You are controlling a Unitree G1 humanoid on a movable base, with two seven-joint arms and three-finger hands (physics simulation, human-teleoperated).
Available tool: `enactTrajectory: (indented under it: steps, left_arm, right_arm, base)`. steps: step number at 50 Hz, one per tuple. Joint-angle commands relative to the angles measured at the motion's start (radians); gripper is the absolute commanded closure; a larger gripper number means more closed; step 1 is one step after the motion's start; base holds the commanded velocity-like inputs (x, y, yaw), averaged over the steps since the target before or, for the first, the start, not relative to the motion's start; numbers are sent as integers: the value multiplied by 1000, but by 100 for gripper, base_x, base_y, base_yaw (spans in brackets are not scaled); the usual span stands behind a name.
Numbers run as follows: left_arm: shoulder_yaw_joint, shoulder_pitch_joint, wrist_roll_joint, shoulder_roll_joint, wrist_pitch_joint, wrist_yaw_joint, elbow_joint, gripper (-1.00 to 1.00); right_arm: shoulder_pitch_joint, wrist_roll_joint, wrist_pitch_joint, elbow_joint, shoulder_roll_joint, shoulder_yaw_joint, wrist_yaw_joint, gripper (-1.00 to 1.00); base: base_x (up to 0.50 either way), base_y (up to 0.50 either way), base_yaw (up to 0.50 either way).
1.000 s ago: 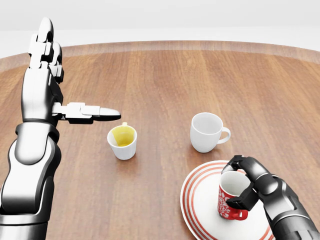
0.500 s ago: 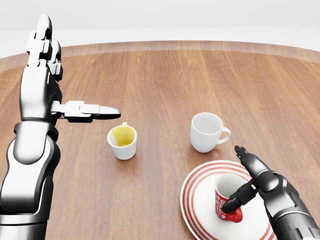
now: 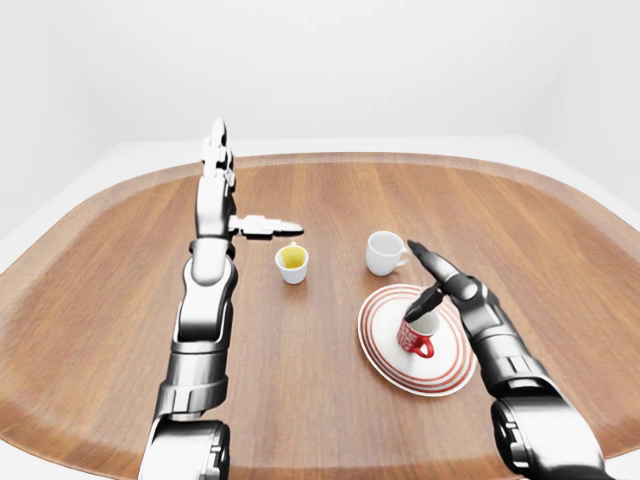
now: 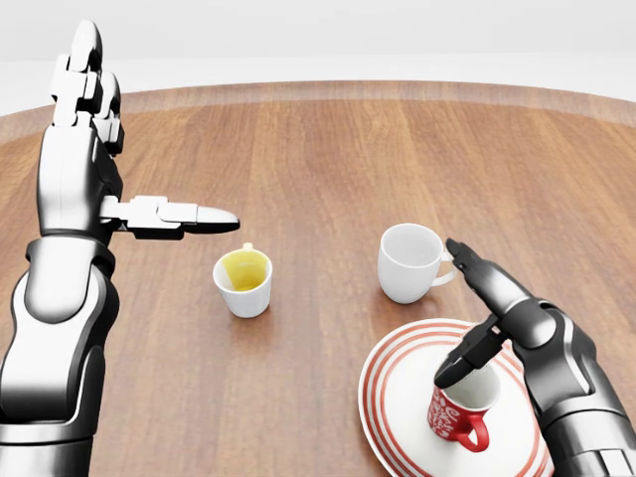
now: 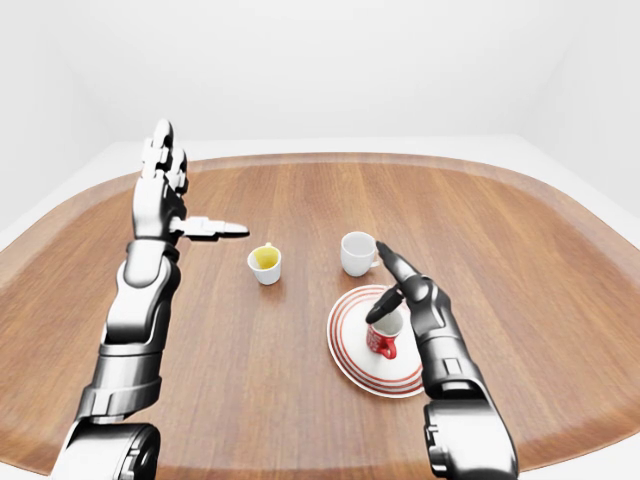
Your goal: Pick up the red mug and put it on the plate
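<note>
The red mug (image 4: pixel 459 415) stands upright on the red-ringed white plate (image 4: pixel 397 397) at the lower right of the head view, its handle towards the bottom right. My right hand (image 4: pixel 449 310) hovers just above the mug's rim, open, with fingers stretched towards the white mug and the thumb hanging over the red mug's mouth. No finger closes round the mug. At the upper left my left hand (image 4: pixel 139 149) is raised and open, fingers up and thumb pointing right, holding nothing.
A white mug (image 4: pixel 409 261) stands just above the plate, near my right fingertips. A small white cup with a yellow inside (image 4: pixel 243 281) sits left of it, below my left thumb. The wooden table (image 3: pixel 330 420) has a raised rim all round.
My right hand has opened, let go of the red mug and lifted away; the mug now rests on the plate. The left arm has barely moved.
</note>
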Motion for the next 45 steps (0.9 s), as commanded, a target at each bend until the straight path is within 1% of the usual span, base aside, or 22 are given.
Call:
enactTrajectory:
  steps: [1,6,14,24,32,45]
  left_arm:
    - [1,-4,0,2,0,-2,0,-100]
    - [-2,-3,2,1,0,-5,3,-100]
    - [-3,-8,5,1,0,-8,-22,-100]
    - [-1,-19,8,5,0,-11,-60,-100]
    - [-5,-26,14,2,0,-14,-93,-100]
    - [-6,-27,20,0,0,-16,-96,-100]
  right_arm:
    - [43,-45,0,-319,-1,-21,143,-100]
    - [67,-78,0,-470,0,-31,218,-100]
    - [54,-107,0,-610,2,-44,295,-100]
    - [20,-113,0,-683,-3,-50,334,-100]
    - [-6,-102,0,-730,-14,-62,346,-100]
    - [-37,-68,0,-773,-41,-80,351,-100]
  base:
    - [0,0,0]
    - [0,0,0]
    - [0,0,0]
    - [0,0,0]
    - [0,0,0]
    - [0,0,0]
